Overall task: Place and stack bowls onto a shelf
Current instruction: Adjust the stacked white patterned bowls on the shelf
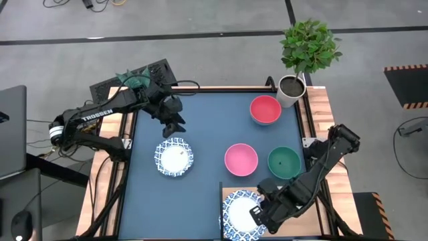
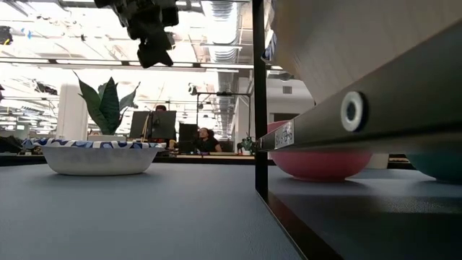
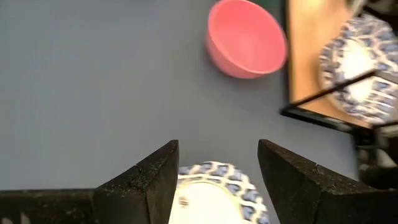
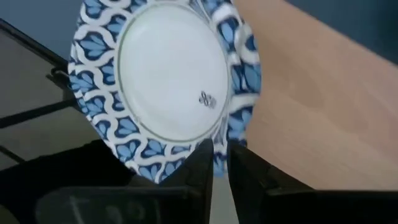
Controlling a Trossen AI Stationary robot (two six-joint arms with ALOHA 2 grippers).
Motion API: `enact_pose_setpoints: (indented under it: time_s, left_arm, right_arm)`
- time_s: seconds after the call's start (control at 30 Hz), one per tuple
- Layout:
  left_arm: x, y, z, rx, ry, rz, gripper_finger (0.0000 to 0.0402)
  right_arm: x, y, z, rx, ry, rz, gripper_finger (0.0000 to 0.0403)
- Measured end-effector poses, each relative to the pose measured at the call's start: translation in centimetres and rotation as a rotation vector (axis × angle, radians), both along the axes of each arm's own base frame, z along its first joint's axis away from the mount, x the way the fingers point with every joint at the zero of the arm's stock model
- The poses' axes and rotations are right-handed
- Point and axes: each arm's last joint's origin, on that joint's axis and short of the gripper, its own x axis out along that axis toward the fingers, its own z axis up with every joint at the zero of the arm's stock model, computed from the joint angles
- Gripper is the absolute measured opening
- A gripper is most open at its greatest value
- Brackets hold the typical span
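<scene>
Right hand (image 4: 219,163) pinches rim of blue-patterned white bowl (image 4: 165,81) over the wood shelf (image 4: 323,106); left hand (image 1: 175,124) open above second patterned bowl (image 1: 174,157) on counter (image 1: 200,134); pink bowl (image 1: 241,159), green bowl (image 1: 283,162), red bowl (image 1: 265,110) nearby.

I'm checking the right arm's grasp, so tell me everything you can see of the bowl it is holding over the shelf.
The blue-rimmed bowl is round and shallow, with a plain white centre, a small dark mark inside, and a wide rim of blue leaf pattern on white; it looks like thin paper or foam. The right gripper is shut on its rim, one finger on each side of the edge. It sits over the light wood shelf at the table's near edge. Whether it rests on the board I cannot tell.
</scene>
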Motion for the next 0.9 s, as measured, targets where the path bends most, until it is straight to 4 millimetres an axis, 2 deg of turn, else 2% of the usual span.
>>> enact_pose_setpoints:
  time_s: [0.1,0.17,0.4,0.5,0.77,0.9]
  left_arm:
    - [0.1,-0.3,0.0,-0.023,0.008,0.008,0.0203]
    - [0.2,-0.4,0.0,-0.025,0.011,0.008,0.0203]
    - [0.4,-0.7,0.0,0.024,0.019,0.024,0.0203]
    - [0.4,-0.7,0.0,0.027,0.016,0.025,0.0203]
    - [0.5,-0.7,0.1,0.030,0.006,0.026,0.0203]
    - [0.5,-0.7,0.1,0.036,0.001,0.030,0.0203]
  right_arm:
    - [-0.1,0.4,-0.7,0.025,0.003,0.005,0.0085]
    - [-0.2,0.9,-0.8,0.044,-0.002,-0.003,0.0109]
    - [-1.0,1.6,-0.7,0.060,0.004,-0.025,0.0245]
    - [-1.0,1.6,-0.9,0.063,0.011,-0.048,0.0280]
    - [-0.5,2.0,-3.8,0.101,-0.004,-0.097,0.0289]
    - [-0.6,1.9,-4.4,0.093,0.004,-0.101,0.0284]
